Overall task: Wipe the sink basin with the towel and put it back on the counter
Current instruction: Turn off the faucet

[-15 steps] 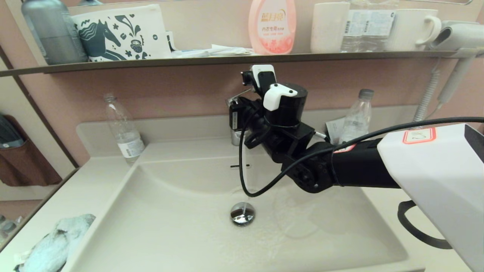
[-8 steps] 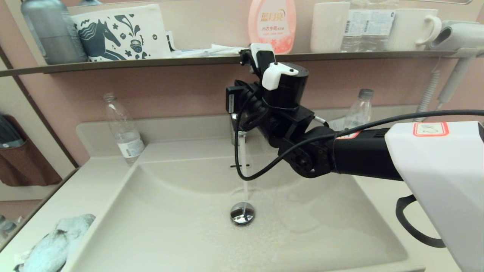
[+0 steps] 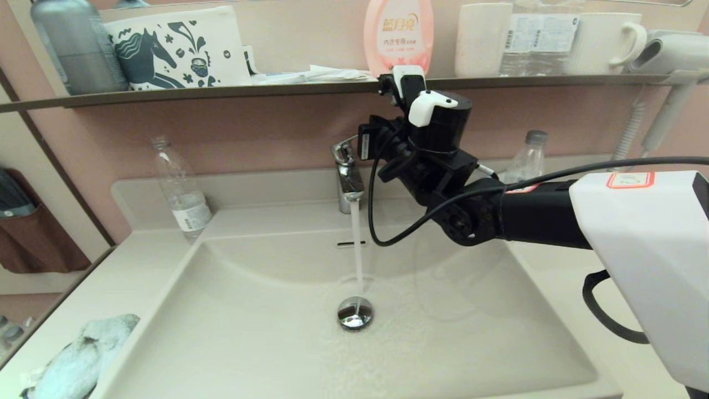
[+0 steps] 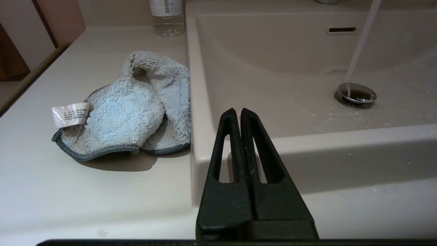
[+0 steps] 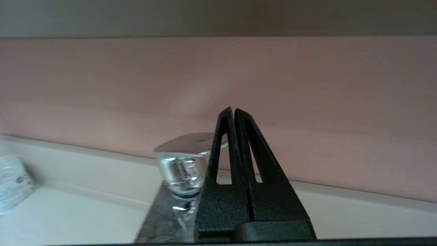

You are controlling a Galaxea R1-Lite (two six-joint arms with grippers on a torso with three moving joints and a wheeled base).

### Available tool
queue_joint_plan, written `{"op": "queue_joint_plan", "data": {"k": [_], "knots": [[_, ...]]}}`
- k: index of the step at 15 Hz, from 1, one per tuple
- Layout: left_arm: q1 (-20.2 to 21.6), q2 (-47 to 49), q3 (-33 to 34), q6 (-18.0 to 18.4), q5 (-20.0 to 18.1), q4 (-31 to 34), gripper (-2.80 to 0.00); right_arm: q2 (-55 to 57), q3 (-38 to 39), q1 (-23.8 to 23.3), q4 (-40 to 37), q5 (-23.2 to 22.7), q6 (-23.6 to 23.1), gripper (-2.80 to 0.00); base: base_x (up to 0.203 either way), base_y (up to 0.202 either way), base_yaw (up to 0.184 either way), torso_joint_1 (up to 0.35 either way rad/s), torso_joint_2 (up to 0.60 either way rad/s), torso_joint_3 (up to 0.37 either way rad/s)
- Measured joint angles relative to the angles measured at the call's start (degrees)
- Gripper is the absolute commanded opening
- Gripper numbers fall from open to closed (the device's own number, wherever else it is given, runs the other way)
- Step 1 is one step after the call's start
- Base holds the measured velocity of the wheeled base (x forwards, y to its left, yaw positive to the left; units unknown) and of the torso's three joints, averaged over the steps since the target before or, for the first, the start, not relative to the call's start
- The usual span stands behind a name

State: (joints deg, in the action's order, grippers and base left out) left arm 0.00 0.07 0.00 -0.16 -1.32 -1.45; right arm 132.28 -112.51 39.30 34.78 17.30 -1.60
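Water runs from the chrome faucet into the cream sink basin and onto the round drain plug. The pale blue-green towel lies crumpled on the counter left of the basin, white tag showing; the left wrist view shows the towel close by. My left gripper is shut and empty, low at the basin's front left corner, right of the towel. Raised just right of the faucet handle, my right gripper is shut on nothing, pointing at the pink wall.
A clear plastic bottle stands at the counter's back left and another at the back right. Close above the right wrist, the dark shelf carries a horse-print pouch, a pink bottle and cups. A hair dryer hangs far right.
My right arm has risen and swung right, away from the faucet, so the faucet and its handle now show. Water keeps running. The towel has not moved.
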Motion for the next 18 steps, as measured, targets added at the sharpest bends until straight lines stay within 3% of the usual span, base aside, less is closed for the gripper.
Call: {"op": "queue_joint_plan", "data": {"k": [18], "knots": [[0.00, 0.00, 0.00, 0.00, 0.00, -0.01, -2.80, 0.05, -0.20, -0.04, -2.32, -2.50, 0.15, -2.80, 0.000, 0.000, 0.000, 0.000, 0.00, 0.000]]}}
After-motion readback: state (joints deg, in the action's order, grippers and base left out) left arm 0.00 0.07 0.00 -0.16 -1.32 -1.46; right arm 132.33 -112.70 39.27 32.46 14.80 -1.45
